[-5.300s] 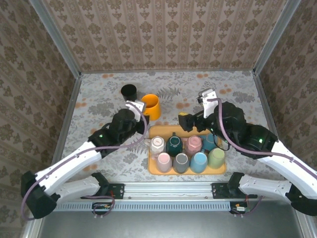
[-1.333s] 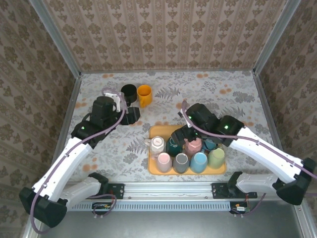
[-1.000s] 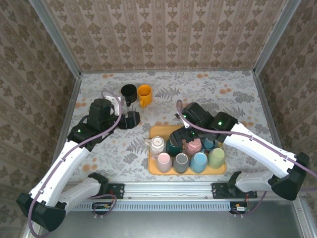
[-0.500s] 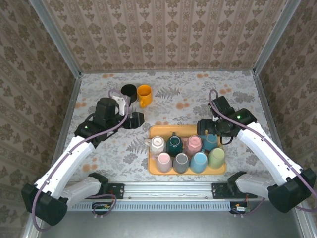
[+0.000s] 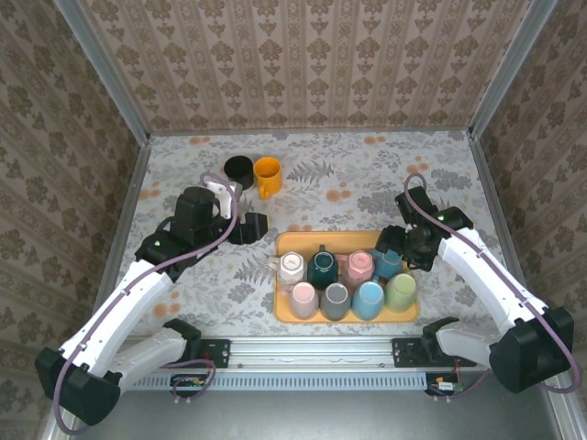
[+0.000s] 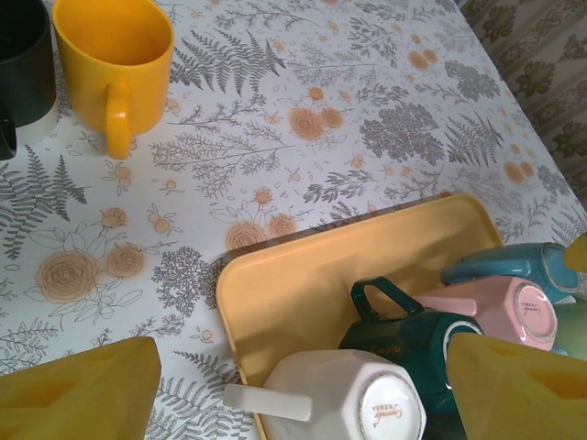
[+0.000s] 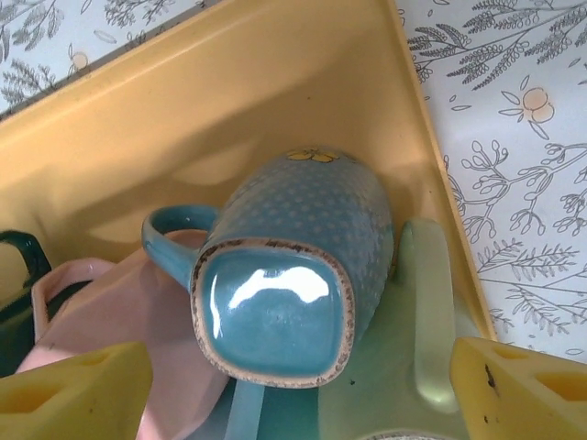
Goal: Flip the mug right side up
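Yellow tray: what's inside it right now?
The yellow tray holds eight mugs in two rows; the white mug and teal mug show their bases. Their insides and the floor beneath are covered.

In the left wrist view the black mug [image 6: 20, 64] is cut by the top and left edges. The white mug [image 6: 339, 399] is cut by the bottom edge and the teal mug [image 6: 509, 266] by the right edge. The green mug [image 6: 404, 335] and a yellow finger [image 6: 514, 385] partly hide the pink mug [image 6: 495, 307]. In the right wrist view the teal mug's mouth faces away, unseen. There the pale mug [image 7: 424, 321] runs off the bottom edge, and the tray [image 7: 183, 110] off the left edge. From above, the right gripper [image 5: 393, 252] covers part of the teal mug.
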